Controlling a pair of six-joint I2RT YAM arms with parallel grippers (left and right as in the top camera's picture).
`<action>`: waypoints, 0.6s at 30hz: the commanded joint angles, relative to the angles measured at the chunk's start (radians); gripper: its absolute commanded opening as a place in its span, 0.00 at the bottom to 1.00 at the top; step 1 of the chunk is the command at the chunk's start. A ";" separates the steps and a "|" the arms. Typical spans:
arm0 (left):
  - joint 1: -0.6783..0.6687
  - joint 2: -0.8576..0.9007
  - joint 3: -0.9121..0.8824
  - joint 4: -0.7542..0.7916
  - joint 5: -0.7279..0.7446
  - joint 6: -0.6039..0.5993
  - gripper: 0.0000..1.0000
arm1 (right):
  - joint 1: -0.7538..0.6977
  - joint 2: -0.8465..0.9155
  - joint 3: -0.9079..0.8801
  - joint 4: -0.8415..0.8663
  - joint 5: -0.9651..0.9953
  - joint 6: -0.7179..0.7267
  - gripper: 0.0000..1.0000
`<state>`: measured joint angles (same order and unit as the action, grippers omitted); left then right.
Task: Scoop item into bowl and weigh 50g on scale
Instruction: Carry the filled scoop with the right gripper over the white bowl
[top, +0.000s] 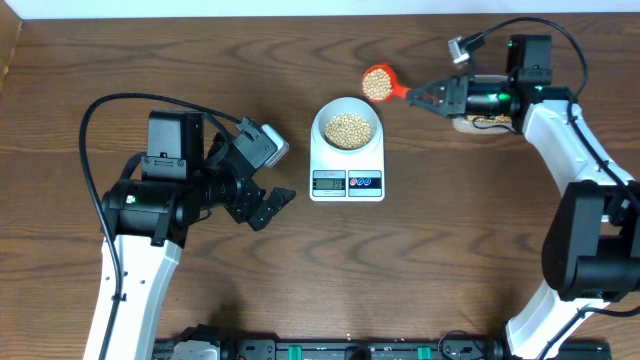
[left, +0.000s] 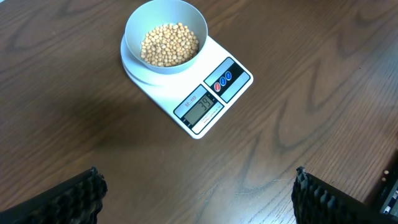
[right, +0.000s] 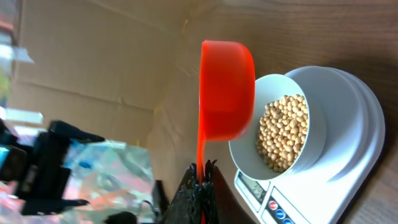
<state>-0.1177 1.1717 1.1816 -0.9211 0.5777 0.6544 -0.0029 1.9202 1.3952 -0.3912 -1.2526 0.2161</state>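
Observation:
The pale bowl (top: 347, 127) stands on the white scale (top: 346, 181) in the middle of the table and holds a heap of tan beans (top: 347, 129). Its display (left: 201, 111) is lit. My right gripper (top: 424, 96) is shut on the handle of an orange scoop (top: 378, 83), which carries beans and hovers just right of and behind the bowl. In the right wrist view the scoop (right: 225, 93) hangs beside the bowl (right: 283, 129). My left gripper (top: 275, 205) is open, empty, high over the table left of the scale; its fingertips (left: 93, 186) frame bare wood.
A container of beans (top: 482, 122) lies partly hidden under my right wrist at the back right. Cables loop behind both arms. The wooden table (top: 420, 260) reaches to a pale wall at the back.

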 joint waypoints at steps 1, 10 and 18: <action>0.005 0.001 0.031 -0.006 0.017 -0.004 0.98 | 0.027 0.009 -0.004 -0.025 0.053 -0.182 0.01; 0.005 0.001 0.031 -0.006 0.017 -0.004 0.97 | 0.084 0.009 -0.004 -0.092 0.164 -0.467 0.01; 0.005 0.001 0.031 -0.006 0.017 -0.004 0.98 | 0.114 0.009 -0.004 -0.087 0.263 -0.510 0.01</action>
<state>-0.1177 1.1717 1.1816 -0.9211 0.5777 0.6544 0.0959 1.9205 1.3952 -0.4820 -1.0122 -0.2405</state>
